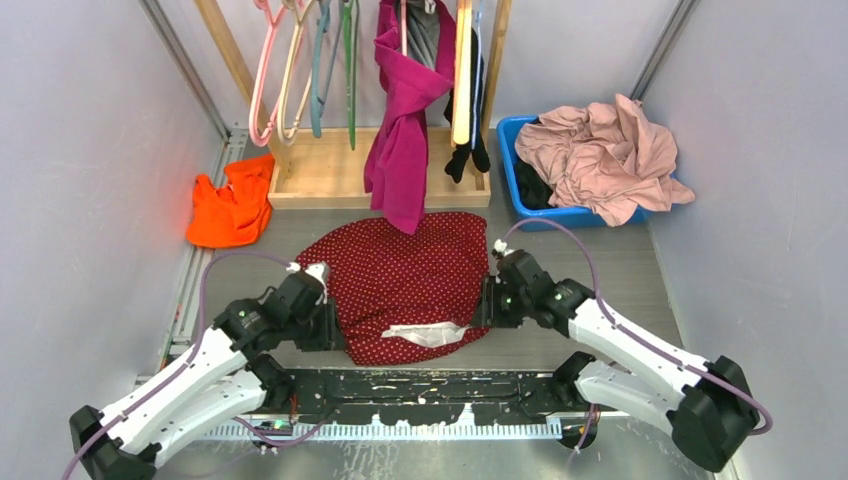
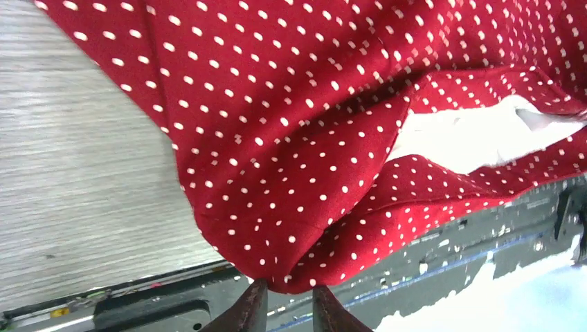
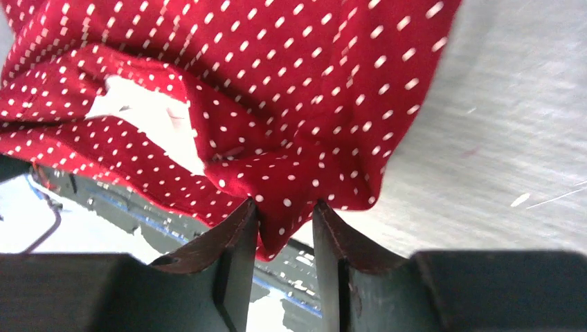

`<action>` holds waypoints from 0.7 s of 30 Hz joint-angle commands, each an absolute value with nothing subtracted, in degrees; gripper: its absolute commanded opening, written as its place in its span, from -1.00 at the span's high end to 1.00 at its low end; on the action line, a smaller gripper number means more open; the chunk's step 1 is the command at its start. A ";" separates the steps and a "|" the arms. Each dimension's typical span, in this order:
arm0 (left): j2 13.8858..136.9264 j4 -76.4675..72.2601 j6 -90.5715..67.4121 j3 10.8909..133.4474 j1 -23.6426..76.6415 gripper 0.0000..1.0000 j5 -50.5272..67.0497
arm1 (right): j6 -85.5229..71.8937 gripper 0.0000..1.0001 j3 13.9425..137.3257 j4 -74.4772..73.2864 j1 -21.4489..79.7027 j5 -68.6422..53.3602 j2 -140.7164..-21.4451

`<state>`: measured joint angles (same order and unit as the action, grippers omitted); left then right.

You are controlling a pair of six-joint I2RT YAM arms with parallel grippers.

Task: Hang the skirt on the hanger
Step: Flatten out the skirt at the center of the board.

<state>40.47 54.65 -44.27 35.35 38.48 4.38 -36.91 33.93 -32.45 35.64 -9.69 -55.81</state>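
Top external: shows skirt [image 1: 400, 270] spread flat on table [image 1: 620, 280], probably laid out for threading; leaves hanger [image 1: 255, 110] on rack [image 1: 320, 175], well apart. Left gripper [image 2: 287, 304]: parted at hem, gripping nothing. Right gripper [image 3: 284, 221]: parted round a fold; cannot tell whether pinching.

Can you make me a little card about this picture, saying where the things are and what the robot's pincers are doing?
skirt: red with white dots, spread on the table between the two arms
hanger: pink, hanging on the wooden rack at the back, bare
left pincer: at the skirt's left edge, fingers parted
right pincer: at the skirt's right edge, fingers parted, a fold of cloth between them
skirt on hanger: not yet
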 commanded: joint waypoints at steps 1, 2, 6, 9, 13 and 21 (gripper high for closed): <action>35.43 50.94 -53.27 36.37 46.99 0.35 2.40 | -44.00 0.17 33.81 -28.06 41.68 -7.48 -47.51; 34.91 52.24 -53.80 36.99 48.71 0.34 1.41 | -44.15 0.15 34.43 -29.78 42.56 -6.70 -46.28; 34.68 54.43 -54.04 39.32 50.69 0.30 2.16 | -42.92 0.04 38.49 -35.51 43.84 -6.13 -43.69; 36.65 55.07 -53.04 41.33 51.39 0.28 3.41 | -41.51 0.03 40.62 -37.71 44.12 -5.90 -44.61; 41.24 54.12 -51.42 42.76 51.85 0.27 1.35 | -39.90 0.04 42.77 -36.55 44.40 -4.00 -48.39; 52.55 51.58 -47.85 45.97 51.98 0.26 -4.15 | -34.42 0.11 49.49 -31.35 48.87 1.77 -62.52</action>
<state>49.67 54.15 -50.46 42.09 51.75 0.40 -38.02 44.53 -36.18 47.05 -2.04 -57.56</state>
